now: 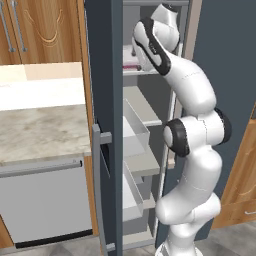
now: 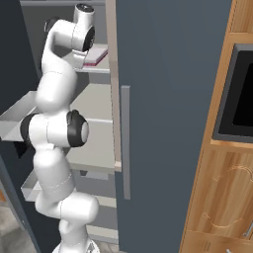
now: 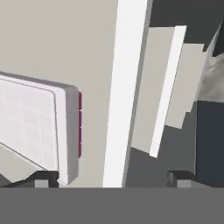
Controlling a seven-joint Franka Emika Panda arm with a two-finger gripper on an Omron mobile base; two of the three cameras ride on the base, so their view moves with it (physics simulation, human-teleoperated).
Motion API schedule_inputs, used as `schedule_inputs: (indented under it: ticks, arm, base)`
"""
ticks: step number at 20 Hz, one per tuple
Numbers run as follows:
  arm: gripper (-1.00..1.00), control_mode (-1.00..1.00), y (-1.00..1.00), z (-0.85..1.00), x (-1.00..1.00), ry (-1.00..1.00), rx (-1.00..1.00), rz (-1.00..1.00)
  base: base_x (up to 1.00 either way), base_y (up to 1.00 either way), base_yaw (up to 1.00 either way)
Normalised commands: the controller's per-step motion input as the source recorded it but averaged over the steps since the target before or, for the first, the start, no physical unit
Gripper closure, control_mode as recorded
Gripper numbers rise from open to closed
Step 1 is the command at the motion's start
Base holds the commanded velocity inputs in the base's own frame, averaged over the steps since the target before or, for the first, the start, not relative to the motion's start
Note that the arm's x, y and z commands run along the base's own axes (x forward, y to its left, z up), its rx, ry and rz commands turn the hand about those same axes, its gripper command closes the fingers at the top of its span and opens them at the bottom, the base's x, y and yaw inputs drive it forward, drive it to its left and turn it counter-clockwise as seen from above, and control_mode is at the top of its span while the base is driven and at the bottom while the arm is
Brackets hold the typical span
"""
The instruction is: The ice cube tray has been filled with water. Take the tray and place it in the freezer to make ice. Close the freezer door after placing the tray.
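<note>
The ice cube tray (image 3: 30,127) lies flat on an upper white shelf (image 3: 96,65) inside the freezer, its pale lilac top up and a magenta edge showing at its end. It also appears as a pale pink-edged slab, the tray (image 2: 97,54), beside the hand. My gripper (image 3: 113,177) is open, its fingertips (image 3: 46,178) standing wide apart just above the shelf, the left one by the tray's near corner. Nothing is held. The freezer door (image 1: 105,75) stands swung open toward the left, its long grey handle (image 1: 98,190) facing the counter.
White shelves and clear drawers (image 1: 135,127) fill the compartment below my arm. The plain dark door (image 2: 168,123) stays shut on the right, a black oven (image 2: 239,94) in wood cabinetry beyond it. A marble counter (image 1: 42,130) and grey dishwasher front (image 1: 45,200) sit left of the open door.
</note>
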Motion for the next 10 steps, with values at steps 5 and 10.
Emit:
schedule_inputs:
  ticks: [5,10]
  arm:
    - [-1.00,-1.00,0.03,-1.00,-1.00,0.03,-0.21,0.00]
    - [-1.00,-1.00,0.00,-0.97,-1.00,-0.21,-0.23,0.00]
  base:
    - [0.00,0.00,0.00]
    - [0.00,0.00,0.00]
